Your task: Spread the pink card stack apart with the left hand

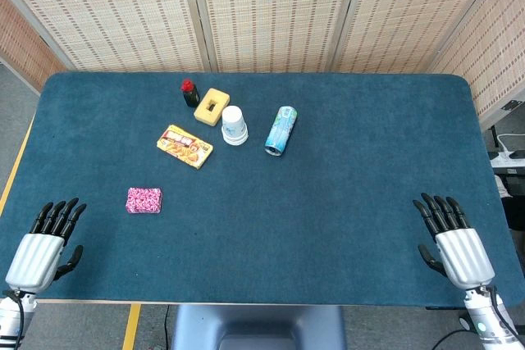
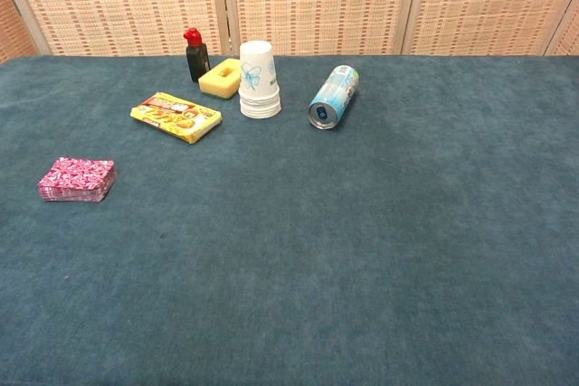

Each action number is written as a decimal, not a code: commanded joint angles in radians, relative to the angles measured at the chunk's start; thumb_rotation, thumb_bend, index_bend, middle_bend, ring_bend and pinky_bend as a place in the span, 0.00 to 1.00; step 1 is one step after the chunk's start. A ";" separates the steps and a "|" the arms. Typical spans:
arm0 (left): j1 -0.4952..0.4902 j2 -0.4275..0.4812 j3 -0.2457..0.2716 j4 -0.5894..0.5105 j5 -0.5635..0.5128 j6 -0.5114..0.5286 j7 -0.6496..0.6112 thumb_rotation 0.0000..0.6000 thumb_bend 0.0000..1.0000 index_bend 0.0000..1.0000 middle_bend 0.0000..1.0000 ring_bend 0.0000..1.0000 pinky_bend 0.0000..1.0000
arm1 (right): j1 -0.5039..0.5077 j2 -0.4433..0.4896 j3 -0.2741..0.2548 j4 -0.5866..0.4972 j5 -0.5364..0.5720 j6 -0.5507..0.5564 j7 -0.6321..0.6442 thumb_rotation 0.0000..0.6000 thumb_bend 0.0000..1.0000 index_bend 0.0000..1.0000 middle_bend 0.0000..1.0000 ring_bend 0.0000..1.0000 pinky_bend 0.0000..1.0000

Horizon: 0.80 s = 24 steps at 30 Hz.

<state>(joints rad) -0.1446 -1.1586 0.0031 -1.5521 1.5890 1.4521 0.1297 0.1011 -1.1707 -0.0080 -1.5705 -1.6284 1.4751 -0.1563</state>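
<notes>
The left hand (image 1: 37, 252) hovers over the near left corner of the blue table (image 1: 328, 227), fingers extended and slightly apart, holding nothing. The pink card stack (image 1: 143, 200) lies flat on the cloth to the right of that hand and a little farther in, apart from it, with bare cloth between the two. The head view shows the stack as a squared block, its long axis running left to right, roughly parallel to the near edge; the chest view shows the same pink card stack (image 2: 78, 178) as a tidy, unspread pile at the table's left side.

The right hand (image 1: 455, 243) hovers over the near right corner, also empty with fingers apart, well apart from the cards. The left hand is plainly the nearer of the two.

By these views the spreading is not yet begun. The likely approach is forward and to the right, across unobstructed cloth. Open room lies to the right of the stack and toward the near edge, so a fan along the long axis looks feasible. Beyond it, farther in, lie a yellow snack packet (image 1: 184, 146), a stack of paper cups (image 1: 234, 125), a can on its side (image 1: 280, 130), a yellow block (image 1: 213, 106) and a small dark bottle with a red cap (image 1: 189, 93), all well apart from the cards.
</notes>
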 commanded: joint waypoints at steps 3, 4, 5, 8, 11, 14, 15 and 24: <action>0.000 -0.001 0.002 0.003 0.010 0.006 -0.007 1.00 0.44 0.00 0.00 0.00 0.04 | -0.003 0.002 -0.001 -0.003 -0.004 0.007 0.003 1.00 0.30 0.00 0.00 0.00 0.00; -0.001 -0.003 0.002 0.005 0.015 0.008 -0.008 1.00 0.44 0.00 0.00 0.00 0.04 | -0.003 0.003 -0.002 -0.004 -0.007 0.007 0.004 1.00 0.30 0.00 0.00 0.00 0.00; -0.003 -0.007 0.003 0.009 0.020 0.009 -0.008 1.00 0.44 0.00 0.00 0.00 0.04 | -0.004 0.006 -0.005 -0.005 -0.011 0.008 0.009 1.00 0.30 0.00 0.00 0.00 0.00; -0.013 -0.014 0.010 0.013 0.035 -0.005 -0.022 1.00 0.44 0.00 0.00 0.00 0.04 | -0.003 0.017 -0.014 -0.012 -0.025 0.007 0.033 1.00 0.30 0.00 0.00 0.00 0.00; -0.033 -0.020 0.015 0.018 0.059 -0.023 -0.030 1.00 0.44 0.00 0.00 0.00 0.04 | -0.007 0.028 -0.018 -0.013 -0.041 0.021 0.051 1.00 0.30 0.00 0.00 0.00 0.00; -0.067 -0.036 0.005 0.031 0.070 -0.056 -0.024 1.00 0.45 0.00 0.00 0.00 0.03 | -0.011 0.031 -0.019 -0.010 -0.059 0.044 0.068 1.00 0.30 0.00 0.00 0.00 0.00; -0.079 -0.042 -0.002 0.034 0.067 -0.070 -0.013 1.00 0.46 0.00 0.00 0.00 0.02 | -0.013 0.032 -0.021 -0.009 -0.065 0.049 0.074 1.00 0.30 0.00 0.00 0.00 0.00; -0.209 -0.074 -0.075 0.026 -0.036 -0.263 0.119 1.00 0.46 0.00 0.00 0.00 0.00 | -0.020 0.025 -0.039 -0.002 -0.103 0.058 0.060 1.00 0.30 0.00 0.00 0.00 0.00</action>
<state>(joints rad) -0.3185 -1.2211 -0.0509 -1.5232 1.5852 1.2346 0.2174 0.0815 -1.1449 -0.0462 -1.5733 -1.7305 1.5344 -0.0949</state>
